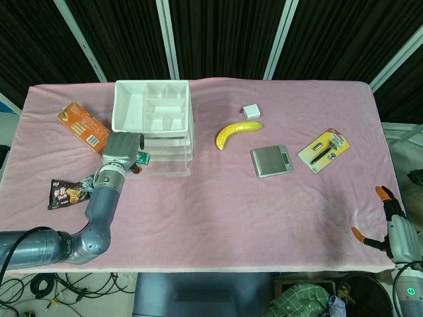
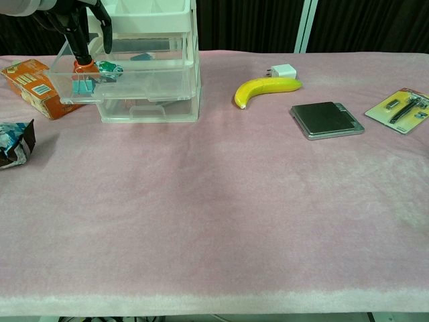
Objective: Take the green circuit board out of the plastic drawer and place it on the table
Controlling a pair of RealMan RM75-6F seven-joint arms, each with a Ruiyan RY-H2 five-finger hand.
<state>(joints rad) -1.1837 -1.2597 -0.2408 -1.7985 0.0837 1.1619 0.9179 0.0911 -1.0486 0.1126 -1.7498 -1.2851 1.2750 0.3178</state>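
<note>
The clear plastic drawer unit (image 1: 153, 125) (image 2: 149, 67) stands at the back left, its middle drawer (image 2: 127, 86) pulled out toward the front. The green circuit board (image 1: 143, 157) (image 2: 108, 68) lies inside that drawer, next to a blue clip (image 2: 80, 86). My left hand (image 1: 121, 150) (image 2: 84, 27) hovers over the open drawer with fingers pointing down into it. One orange fingertip (image 2: 82, 66) touches down just left of the board, and no grip on the board shows. My right hand (image 1: 395, 228) hangs off the table's front right corner, fingers spread and holding nothing.
An orange box (image 1: 82, 124) (image 2: 32, 82) and a dark snack packet (image 1: 66, 193) (image 2: 15, 142) lie left of the drawers. A banana (image 1: 236, 131) (image 2: 267, 88), white charger (image 1: 251, 111), silver scale (image 1: 271, 160) (image 2: 326, 119) and yellow tool pack (image 1: 323, 150) sit to the right.
</note>
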